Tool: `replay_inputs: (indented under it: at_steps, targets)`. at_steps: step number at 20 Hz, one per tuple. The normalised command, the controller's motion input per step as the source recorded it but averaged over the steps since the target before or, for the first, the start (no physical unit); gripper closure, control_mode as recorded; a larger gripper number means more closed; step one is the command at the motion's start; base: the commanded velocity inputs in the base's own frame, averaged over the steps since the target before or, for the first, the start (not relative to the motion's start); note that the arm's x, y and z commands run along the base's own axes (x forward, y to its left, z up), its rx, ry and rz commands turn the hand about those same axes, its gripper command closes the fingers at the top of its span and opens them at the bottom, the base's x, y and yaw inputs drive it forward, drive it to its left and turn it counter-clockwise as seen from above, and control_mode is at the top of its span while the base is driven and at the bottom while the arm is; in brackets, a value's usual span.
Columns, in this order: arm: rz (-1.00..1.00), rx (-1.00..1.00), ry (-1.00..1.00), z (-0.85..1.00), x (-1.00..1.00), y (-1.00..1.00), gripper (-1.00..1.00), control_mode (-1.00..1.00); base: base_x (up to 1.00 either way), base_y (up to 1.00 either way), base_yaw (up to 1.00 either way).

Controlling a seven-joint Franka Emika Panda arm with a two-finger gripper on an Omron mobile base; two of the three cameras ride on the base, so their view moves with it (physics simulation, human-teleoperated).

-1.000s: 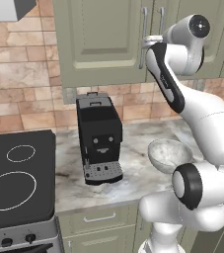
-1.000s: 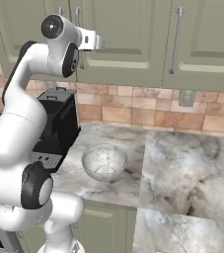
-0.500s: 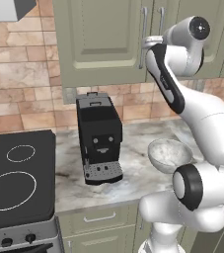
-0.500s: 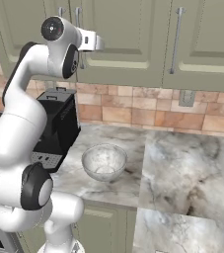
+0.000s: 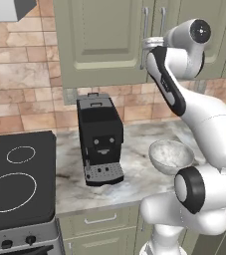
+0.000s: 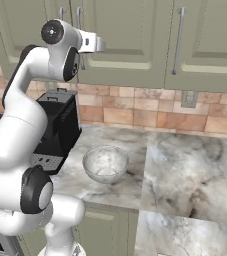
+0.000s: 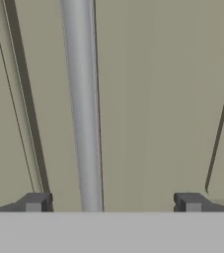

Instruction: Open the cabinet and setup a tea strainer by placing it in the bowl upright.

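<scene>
Nothing had visibly shifted since before. The gripper (image 7: 113,202) stood spread before the shut cabinet (image 7: 153,99), its handle (image 7: 84,108) between the fingertips. One bowl (image 6: 105,164) sat below; strainer hidden.

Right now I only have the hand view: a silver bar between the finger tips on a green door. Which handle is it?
Observer: The gripper is up at a wall cabinet handle, open and not yet clamped.
Operator: Is the door still shut?
Observer: Yes, every door sits flush in the right base view.
Operator: Where's the bowl?
Observer: On the counter below, right of the coffee machine; the bowl is empty.
</scene>
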Motion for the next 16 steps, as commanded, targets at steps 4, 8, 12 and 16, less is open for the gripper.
replay_inputs:
  at_steps: [4, 8, 12, 16]
  targets:
    - [0.00, 0.00, 0.00, 0.00, 0.19, 0.13, 1.00, -1.00, 0.00, 0.00, 0.00]
    - [0.00, 0.00, 0.00, 0.00, 0.03, 0.07, 1.00, -1.00, 0.00, 0.00, 0.00]
    - [0.00, 0.00, 0.00, 0.00, 0.00, 0.00, 1.00, -1.00, 0.00, 0.00, 0.00]
    - [-0.04, -0.01, 0.08, 0.00, -0.03, 0.00, 1.00, -1.00, 0.00, 0.00, 0.00]
